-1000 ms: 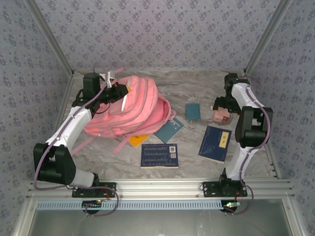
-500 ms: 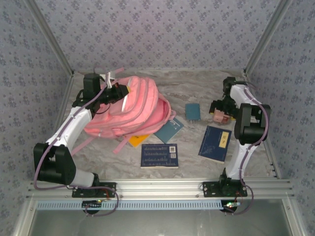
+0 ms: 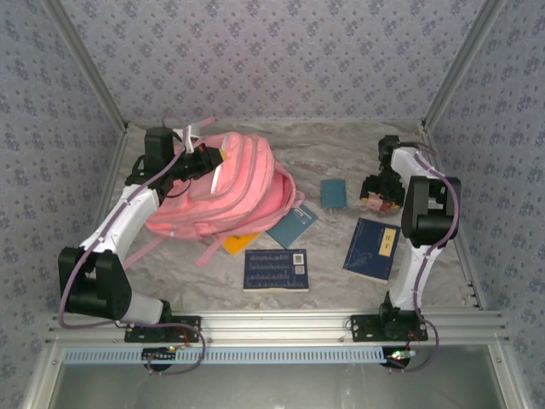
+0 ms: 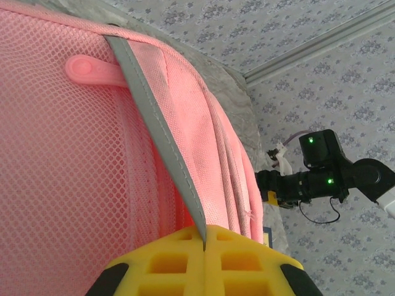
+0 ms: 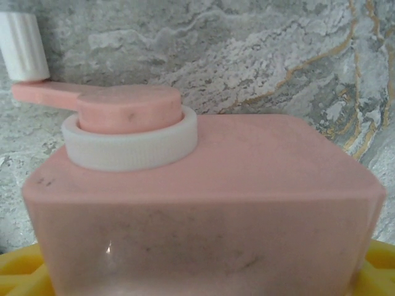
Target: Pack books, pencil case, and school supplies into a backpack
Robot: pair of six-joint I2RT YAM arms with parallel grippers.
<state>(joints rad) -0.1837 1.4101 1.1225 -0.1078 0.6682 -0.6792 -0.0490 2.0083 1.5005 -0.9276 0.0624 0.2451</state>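
Our right end effector [image 3: 379, 189] straddles the pink box [image 5: 203, 203] by the bench's [image 3: 341, 153] right edge; whether it grips, we cannot tell. We should squeeze its flat sides squarely. Our left end effector [image 4: 203, 262] clamps the backpack [image 3: 230, 187].

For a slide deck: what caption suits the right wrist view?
Pink boxy plastic container with white collar, on marbled tabletop between yellow end effector pads.

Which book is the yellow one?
The book poking out from under the backpack, on its near side; the others are navy or teal.
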